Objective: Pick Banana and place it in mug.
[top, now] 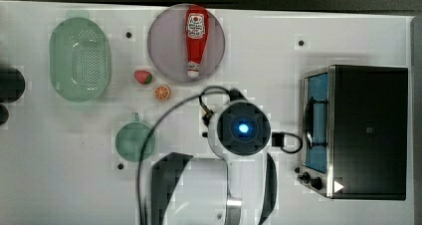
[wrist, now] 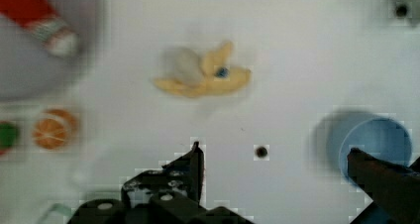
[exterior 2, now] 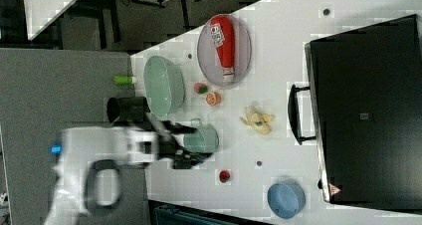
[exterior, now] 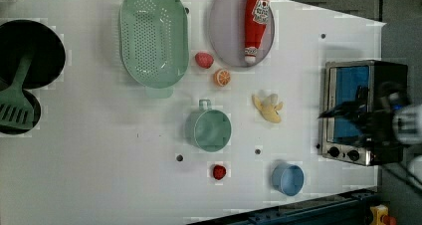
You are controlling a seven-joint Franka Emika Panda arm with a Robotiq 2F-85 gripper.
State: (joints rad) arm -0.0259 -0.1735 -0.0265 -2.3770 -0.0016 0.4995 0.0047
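The half-peeled yellow toy banana lies on the white worktop, untouched, at about three o'clock from the round teal-green mug in the left view, a short gap between them. The black two-fingered tool hangs above the worktop with its jaws spread wide and nothing between them. In the left view a small blue round cup sits at five o'clock from the banana and an orange slice at ten o'clock.

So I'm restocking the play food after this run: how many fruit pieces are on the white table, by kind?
Banana: 1
Orange half: 1
Strawberry beside the green colander, in the left view: 1
Small red fruit between the mug and the blue cup, kind unclear: 1
Total: 4 fruit pieces
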